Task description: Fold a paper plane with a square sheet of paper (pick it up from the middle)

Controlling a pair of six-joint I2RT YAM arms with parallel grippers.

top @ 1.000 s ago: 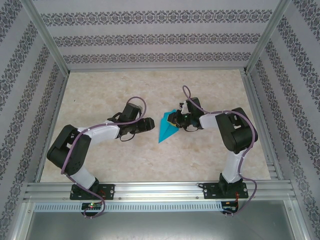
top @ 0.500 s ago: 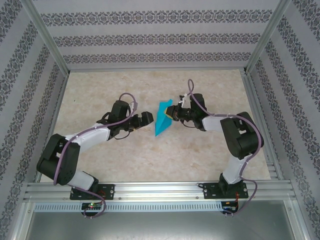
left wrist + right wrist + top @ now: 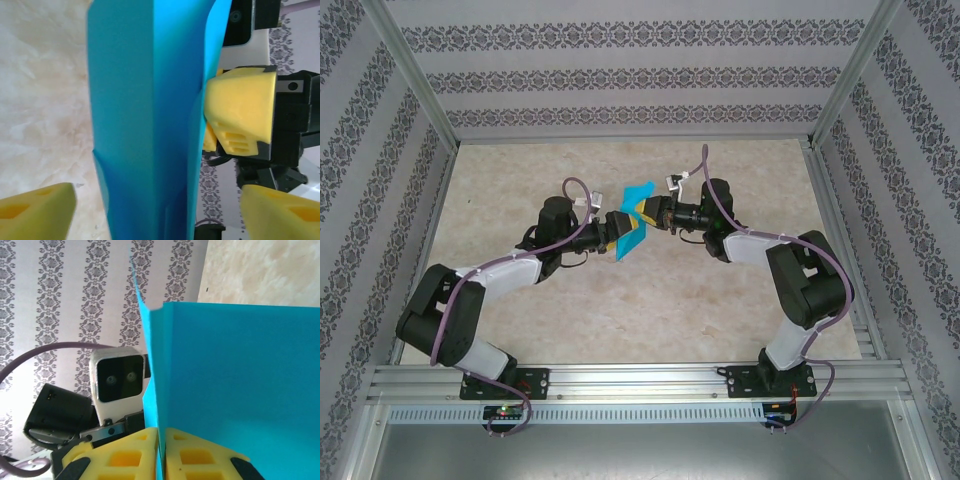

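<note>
Where both arms meet over the middle of the table (image 3: 650, 310), the teal sheet of paper (image 3: 631, 240) is held folded and upright between them. From its base at 7 o'clock the left arm stands up, bends at the elbow and reaches toward 2 o'clock. The left gripper (image 3: 613, 232) stands wide, with one finger (image 3: 35, 207) on either side of the paper and neither pressing it. From 5 o'clock the right arm stands up, bends at the elbow and reaches toward 9 o'clock. The right gripper (image 3: 645, 212) pinches the paper's edge, its fingers (image 3: 120, 455) closed on it.
</note>
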